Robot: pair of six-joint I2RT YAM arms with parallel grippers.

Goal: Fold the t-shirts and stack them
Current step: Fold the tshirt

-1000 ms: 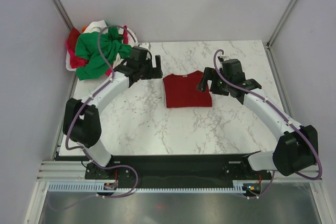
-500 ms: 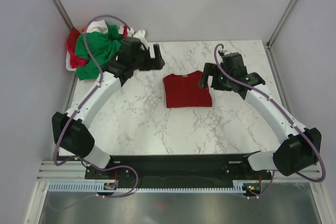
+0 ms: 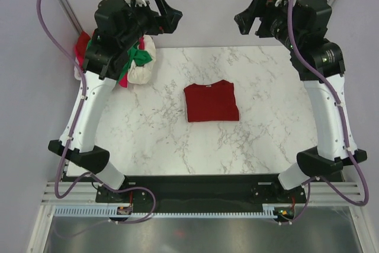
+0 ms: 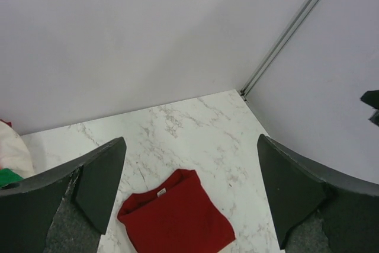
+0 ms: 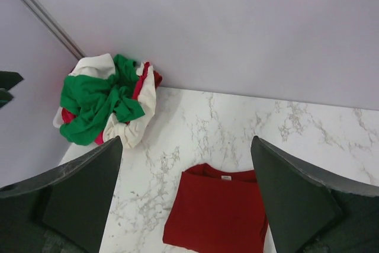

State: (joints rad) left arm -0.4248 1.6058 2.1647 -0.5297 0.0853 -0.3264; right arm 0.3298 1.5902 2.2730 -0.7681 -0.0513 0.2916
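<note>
A dark red t-shirt (image 3: 211,102) lies folded into a neat square in the middle of the marble table, its small white tag at the collar; the wrist views also show this shirt (image 4: 177,218) (image 5: 219,213). The other t-shirts sit crumpled in a pile at the back left corner: a green one (image 3: 134,57) (image 5: 98,103) over a white one (image 3: 143,70) (image 5: 140,117), with pinkish-red cloth (image 3: 82,45) behind. My left gripper (image 3: 169,16) (image 4: 190,140) is raised high over the table, left of the middle, open and empty. My right gripper (image 3: 246,21) (image 5: 186,140) hangs high to the right of the middle, open and empty.
The marble table (image 3: 177,140) is bounded by grey walls with metal corner posts (image 3: 66,5) at the back. The left arm partly covers the pile in the top view. The arm bases stand at the near edge.
Both arms have lifted from just beside the red shirt to high above the table on either side of the middle. The grippers stayed open and the red shirt has not moved.
</note>
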